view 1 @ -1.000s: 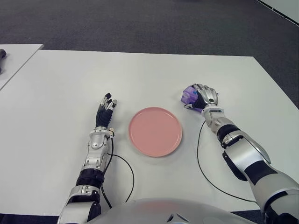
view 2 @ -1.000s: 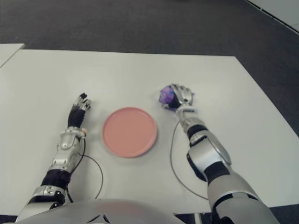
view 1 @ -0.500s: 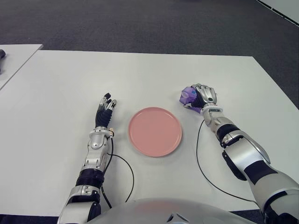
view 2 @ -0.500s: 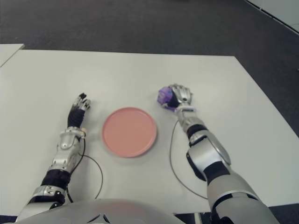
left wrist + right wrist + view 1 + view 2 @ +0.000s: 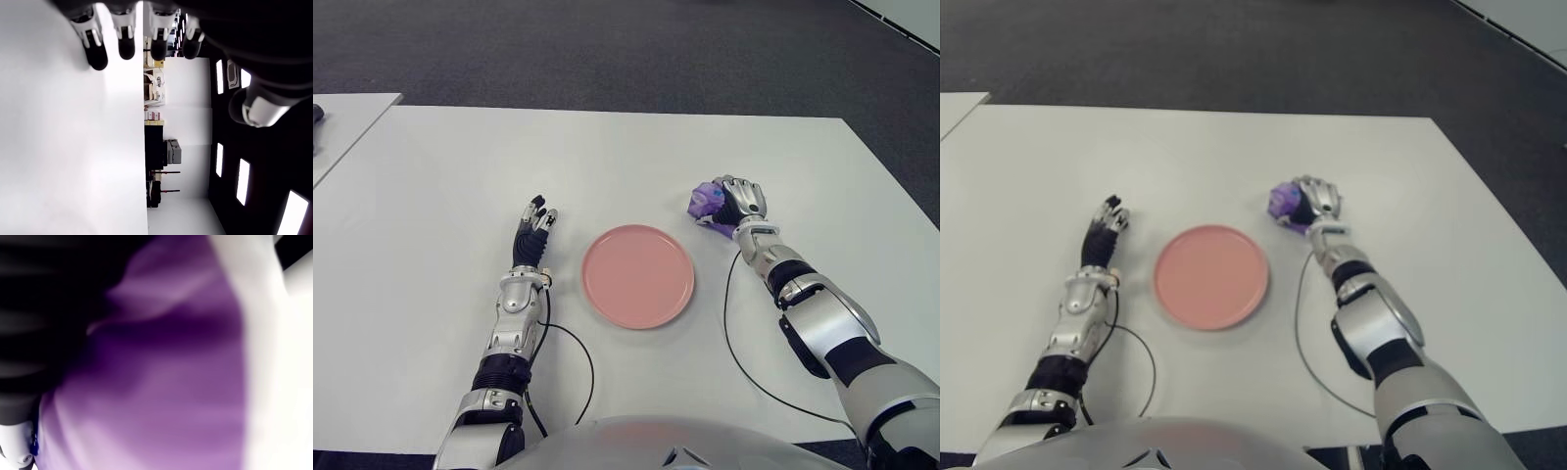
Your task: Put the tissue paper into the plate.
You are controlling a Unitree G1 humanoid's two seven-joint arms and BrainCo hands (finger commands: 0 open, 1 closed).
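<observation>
Eye views: right hand (image 5: 740, 203) was curled around the purple tissue (image 5: 708, 199) right of center, beside the plate (image 5: 638, 275), left hand (image 5: 532, 233) spread idle; right wrist view: tissue filled frame, loose wad could slip mid-carry.

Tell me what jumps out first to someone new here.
The pink plate sits bare at the centre of the white table. Just to its right, the right hand is closed around a purple tissue pack. The left hand shows left of the plate, fingers extended.
</observation>
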